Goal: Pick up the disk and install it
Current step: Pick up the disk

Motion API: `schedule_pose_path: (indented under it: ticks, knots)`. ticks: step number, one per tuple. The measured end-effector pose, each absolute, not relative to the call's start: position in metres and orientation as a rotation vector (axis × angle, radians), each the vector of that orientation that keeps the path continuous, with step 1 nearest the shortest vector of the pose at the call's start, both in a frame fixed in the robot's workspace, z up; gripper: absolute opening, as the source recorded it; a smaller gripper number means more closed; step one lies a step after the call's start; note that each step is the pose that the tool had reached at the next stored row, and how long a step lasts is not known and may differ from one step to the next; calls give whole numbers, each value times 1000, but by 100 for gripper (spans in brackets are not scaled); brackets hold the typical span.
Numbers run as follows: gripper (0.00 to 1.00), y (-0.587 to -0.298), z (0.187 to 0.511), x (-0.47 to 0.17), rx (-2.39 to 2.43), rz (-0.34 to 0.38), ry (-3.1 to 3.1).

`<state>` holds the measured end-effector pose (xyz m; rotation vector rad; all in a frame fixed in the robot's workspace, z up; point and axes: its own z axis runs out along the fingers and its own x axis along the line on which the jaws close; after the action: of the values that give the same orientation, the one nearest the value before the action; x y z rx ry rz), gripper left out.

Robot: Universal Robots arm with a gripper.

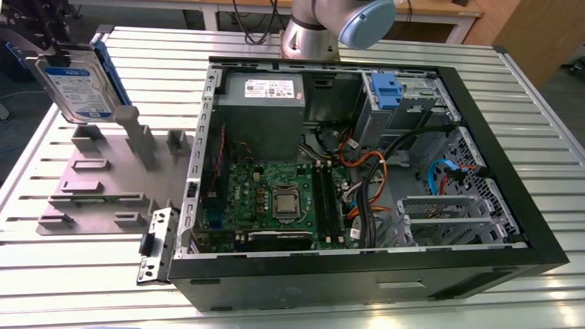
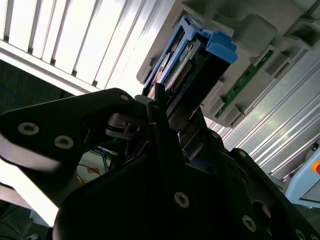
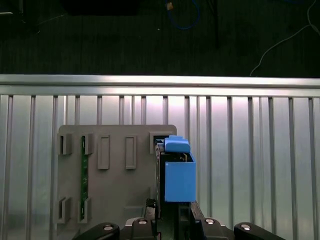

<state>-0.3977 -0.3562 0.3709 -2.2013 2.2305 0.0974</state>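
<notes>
Well, caught the gripper (image 1: 59,55) at the far side of the exterior view's left, fingers drawn in tight on the top edge of the disk (image 1: 82,86). Saw that hard drive hanging upright, labelled face toward the camera, with its blue carrier bracket (image 1: 111,75) along the edge toward the exterior view's right. Found it beside the tall post of the grey holder plate (image 1: 101,181), bottom edge level with the post top; could not tell touching from clear. Picked out, in the first wrist view, a green memory stick (image 3: 84,175) seated on edge in another slot of that plate. Noted the open computer case (image 1: 320,281) just right of the plate on the slatted metal table (image 1: 73,281). Made out the power supply (image 1: 263,92) at its far side, the motherboard (image 1: 274,199) nearer, and a blue-tabbed drive bay (image 1: 386,89) far right inside. Spotted the arm's base (image 1: 316,31) beyond the case. Caught, in the second wrist view, a dark fingertip (image 2: 160,112) pressed against the disk's end, close beside the connector.
</notes>
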Motion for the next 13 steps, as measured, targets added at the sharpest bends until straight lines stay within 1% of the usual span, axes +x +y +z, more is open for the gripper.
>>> schedule_pose_path:
  ticks: [13]
  knots:
    - [35, -356, 376, -398, -2201, 98, 2231]
